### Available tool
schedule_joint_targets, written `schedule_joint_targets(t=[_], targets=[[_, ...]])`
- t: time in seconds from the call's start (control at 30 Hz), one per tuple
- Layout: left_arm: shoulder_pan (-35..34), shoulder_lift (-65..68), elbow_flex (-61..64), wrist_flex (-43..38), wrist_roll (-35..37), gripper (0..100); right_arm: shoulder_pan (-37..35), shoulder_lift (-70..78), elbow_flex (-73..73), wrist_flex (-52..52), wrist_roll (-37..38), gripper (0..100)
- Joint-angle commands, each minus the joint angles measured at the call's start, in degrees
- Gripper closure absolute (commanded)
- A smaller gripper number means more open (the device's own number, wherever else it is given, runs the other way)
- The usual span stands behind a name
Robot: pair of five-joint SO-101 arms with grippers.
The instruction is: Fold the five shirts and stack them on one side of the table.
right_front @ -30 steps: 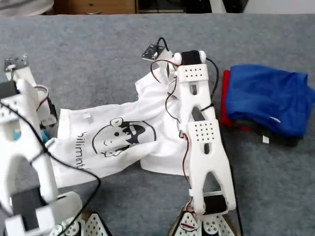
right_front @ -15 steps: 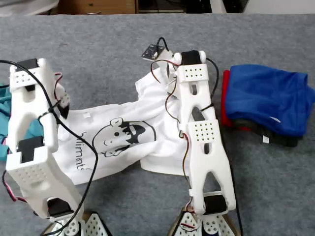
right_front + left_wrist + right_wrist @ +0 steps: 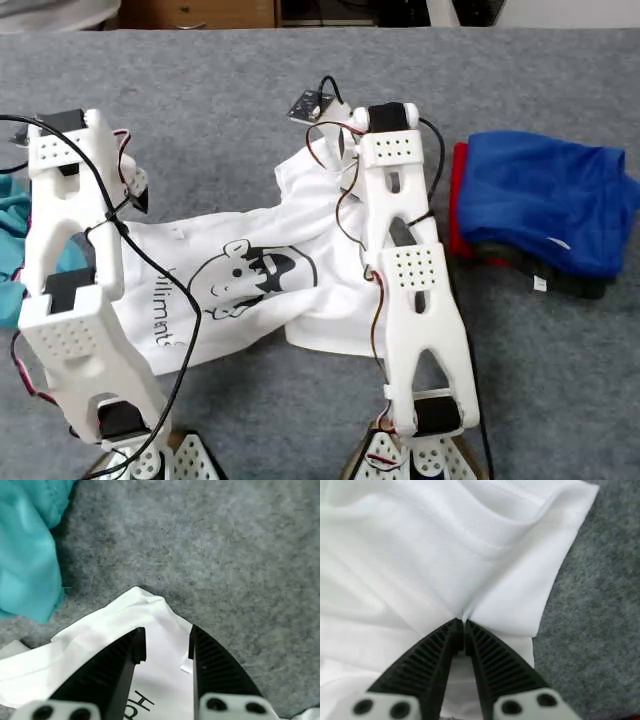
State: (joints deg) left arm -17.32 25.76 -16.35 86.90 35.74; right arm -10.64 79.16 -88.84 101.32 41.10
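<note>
A white shirt (image 3: 250,225) with a cartoon face print lies rumpled in the middle of the desk (image 3: 200,110). The right gripper (image 3: 463,625), its arm stretched over the shirt, pinches a fold. The left gripper (image 3: 166,642) hangs spread above a corner.

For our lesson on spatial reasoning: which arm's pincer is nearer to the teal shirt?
Left. The left pincer is open over a corner of the white shirt, close beside the teal shirt; the right pincer pinches the white shirt farther away.

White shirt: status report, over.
Left pincer open over white shirt corner. Right pincer shut on its fabric. Shirt rumpled, not folded. Teal cloth close beside left pincer.
</note>
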Motion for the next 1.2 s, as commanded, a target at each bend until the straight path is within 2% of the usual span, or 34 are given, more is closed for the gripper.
schedule_joint_targets(t=[0.0,0.6,0.77,1.0,1.1,1.17], targets=[[0.62,0.57,-3.16,0.7,2.55,85,-0.48,-1.36,-0.31,0.7,0.0,99.7],[-0.09,7.43,-5.8,0.7,3.78,85,-0.4,-1.36,-0.31,0.7,0.0,99.7],[-0.18,7.43,-5.63,-0.62,3.6,93,-0.4,-1.36,-0.31,0.7,0.0,99.7],[-0.18,7.43,-5.63,-1.58,3.52,93,-0.4,-1.36,-0.31,0.7,0.0,99.7],[-0.18,7.43,-5.45,-3.43,3.25,99,-0.4,-1.36,-0.31,0.7,0.0,99.7],[0.0,7.43,-5.71,-4.75,2.02,98,-0.4,-1.36,-0.31,0.7,0.0,99.7]])
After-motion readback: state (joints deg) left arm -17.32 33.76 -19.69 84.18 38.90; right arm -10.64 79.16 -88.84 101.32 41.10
